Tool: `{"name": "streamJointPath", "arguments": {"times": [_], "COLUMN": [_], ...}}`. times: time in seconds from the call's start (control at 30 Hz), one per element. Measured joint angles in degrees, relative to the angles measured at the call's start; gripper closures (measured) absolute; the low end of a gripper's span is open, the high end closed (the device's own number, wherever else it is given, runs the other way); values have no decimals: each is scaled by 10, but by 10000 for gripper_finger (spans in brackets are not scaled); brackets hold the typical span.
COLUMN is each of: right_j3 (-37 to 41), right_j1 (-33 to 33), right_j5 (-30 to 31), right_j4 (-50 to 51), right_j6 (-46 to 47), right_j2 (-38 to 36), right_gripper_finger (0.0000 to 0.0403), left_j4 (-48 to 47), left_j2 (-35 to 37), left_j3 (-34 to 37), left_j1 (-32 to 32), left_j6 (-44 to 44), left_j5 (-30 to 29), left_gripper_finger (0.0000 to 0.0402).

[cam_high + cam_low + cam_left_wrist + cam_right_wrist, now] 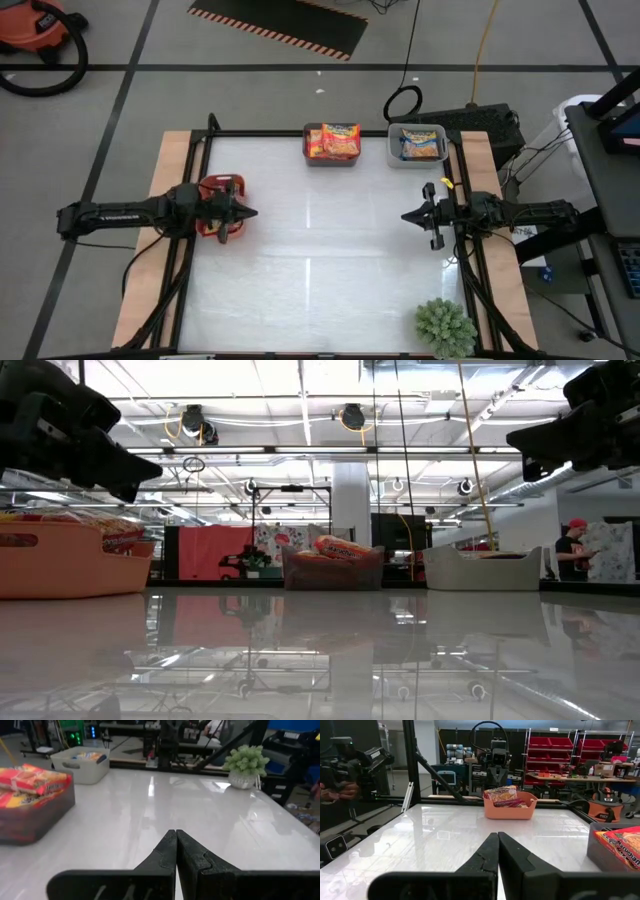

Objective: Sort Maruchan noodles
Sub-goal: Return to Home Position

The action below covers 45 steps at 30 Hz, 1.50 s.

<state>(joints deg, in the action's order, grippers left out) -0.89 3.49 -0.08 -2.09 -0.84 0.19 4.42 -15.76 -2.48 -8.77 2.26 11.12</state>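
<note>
Taking the table [320,265] as a dial in the high view, with twelve at the far edge, the noodle packets are all off the open surface. We see one stack [338,141] in the dark bin [308,152] at twelve and a blue-trimmed lot [420,146] in the pale bin [393,150] at about one. A few more [502,794] are in the orange bin [510,812] at nine.

We judge the sorting done, with only the return to rest left. The left gripper [248,212] sits at nine pointing toward three, and the right gripper [408,216] sits at three pointing toward nine. Both wrist views show the fingers pressed together and holding nothing.

To finish well, we would keep both jaws closed, hold the arms level above the table, and ease each one straight back along its own line.

The main obstacle is the orange bin, which lies directly under the left wrist. Any dip there could nudge it or catch its rim.

A small potted plant [445,327] stands at five, near the right arm's side but well clear of its gripper. The middle of the table carries nothing between the two grippers.
</note>
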Motion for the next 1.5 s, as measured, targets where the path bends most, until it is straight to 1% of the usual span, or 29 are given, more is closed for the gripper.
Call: {"name": "streamJointPath", "arguments": {"times": [0.23, 0.4, 0.47, 0.63, 0.7, 0.9, 1.0, 1.13, 1.27, 1.5], "right_j3": [0, 0, 0, 0, 0, 0, 0, 0, 0, 0], "right_j1": [0, 0, 0, 0, 0, 0, 0, 0, 0, 0], "right_j5": [0, 0, 0, 0, 0, 0, 0, 0, 0, 0], "right_j4": [0, 0, 0, 0, 0, 1, 1, 1, 1, 1], "right_j6": [0, 0, 0, 0, 0, 0, 0, 0, 0, 0], "right_j2": [0, 0, 0, 0, 0, 0, 0, 0, 0, 0], "right_gripper_finger": [403, 403, 403, 403, 403, 403, 403, 403, 403, 403], "left_j4": [-6, -29, -31, -24, -16, -25, 2, 23, -3, -29], "left_j2": [44, 67, 72, 79, 82, 85, 92, 119, 157, 155], "left_j3": [0, 0, 0, 5, 19, 19, 19, 19, 19, 19], "left_j1": [85, 137, 150, 170, 175, 175, 175, 175, 175, 160], "left_j6": [6, -14, -22, -30, -31, -37, -47, -54, -64, -64], "left_j5": [-67, -119, -129, -130, -131, -138, -137, -137, -137, -128], "left_gripper_finger": [398, 398, 398, 398, 398, 398, 398, 398, 398, 398]}}
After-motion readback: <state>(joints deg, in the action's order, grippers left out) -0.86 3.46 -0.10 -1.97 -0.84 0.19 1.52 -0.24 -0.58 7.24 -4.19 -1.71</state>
